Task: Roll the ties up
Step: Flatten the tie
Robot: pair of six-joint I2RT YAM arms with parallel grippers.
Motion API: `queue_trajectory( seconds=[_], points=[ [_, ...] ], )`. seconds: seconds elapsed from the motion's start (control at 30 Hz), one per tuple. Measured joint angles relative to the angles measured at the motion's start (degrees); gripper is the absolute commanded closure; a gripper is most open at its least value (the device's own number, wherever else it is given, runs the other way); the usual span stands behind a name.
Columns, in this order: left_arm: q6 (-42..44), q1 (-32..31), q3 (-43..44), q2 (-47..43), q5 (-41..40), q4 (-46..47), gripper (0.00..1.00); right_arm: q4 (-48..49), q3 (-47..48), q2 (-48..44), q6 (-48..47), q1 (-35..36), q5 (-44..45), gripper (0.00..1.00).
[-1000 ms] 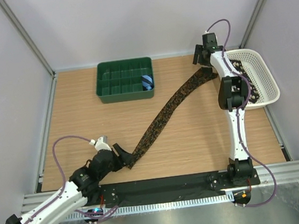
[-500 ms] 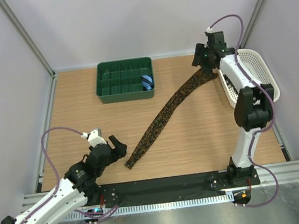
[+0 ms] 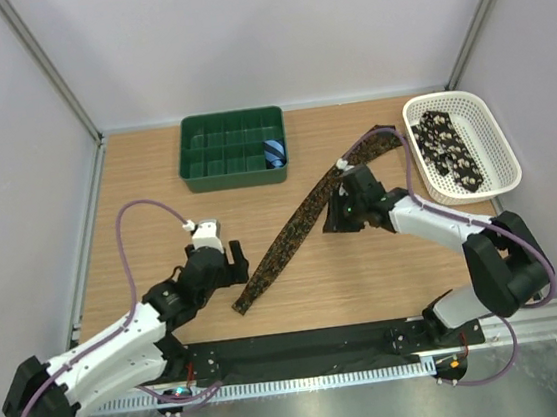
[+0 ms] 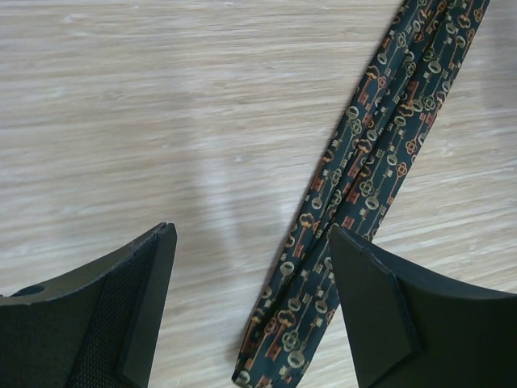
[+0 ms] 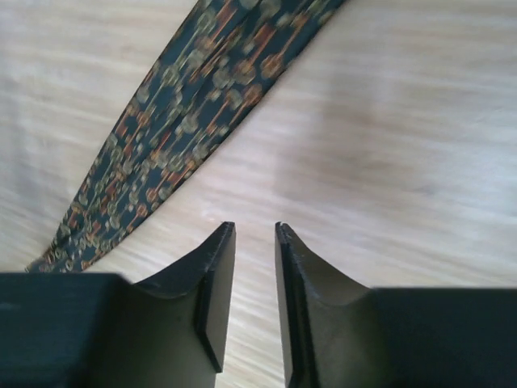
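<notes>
A dark tie (image 3: 291, 232) patterned with small tan-orange keys lies flat in a diagonal across the table. Its narrow end is at the near left and its wide end is by the basket. My left gripper (image 3: 235, 270) is open just left of the narrow end. In the left wrist view the tie (image 4: 355, 186) lies between the spread fingers, close to the right one; the gripper (image 4: 250, 233) is empty. My right gripper (image 3: 333, 219) hovers just right of the tie's middle. In the right wrist view its gripper (image 5: 254, 229) has a narrow empty gap, with the tie (image 5: 186, 105) off to the left. A black tie with pale spots (image 3: 448, 147) lies in the basket.
A white mesh basket (image 3: 498, 148) stands at the far right. A green compartment tray (image 3: 215, 165) sits at the back, with a small blue striped roll (image 3: 273, 153) in one cell. Purple cables loop off both arms.
My right gripper has let go of the tie's wide end and swung down and left to the tie's middle. My left gripper opened wider and moved forward beside the narrow end.
</notes>
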Motion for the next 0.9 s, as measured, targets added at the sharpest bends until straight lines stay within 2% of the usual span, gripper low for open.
queue_trajectory(
  seconds=[0.23,0.5,0.7,0.8,0.83,0.9],
  points=[
    [4.3,0.7,4.7,15.7,4.3,7.1,0.23,0.0,-1.4,-2.2,-1.5,12.9,8.0,0.68],
    [5.3,5.3,3.8,19.8,10.2,14.7,0.32,-0.3,-0.5,2.8,-2.3,20.1,15.9,0.68],
    [5.1,11.6,0.6,22.9,17.3,20.6,0.49,-0.5,4.3,11.4,-2.3,22.8,19.1,0.7],
    [5.2,12.9,0.4,24.9,19.7,21.8,0.55,-0.6,7.6,15.1,-2.3,24.1,20.2,0.7],
    [5.2,13.0,0.4,25.8,20.5,22.3,0.59,-0.6,8.7,16.0,-2.3,24.4,20.5,0.7],
    [5.3,13.0,0.7,28.1,22.6,24.0,0.61,-0.7,10.6,17.5,-2.3,24.9,21.0,0.7]
  ],
)
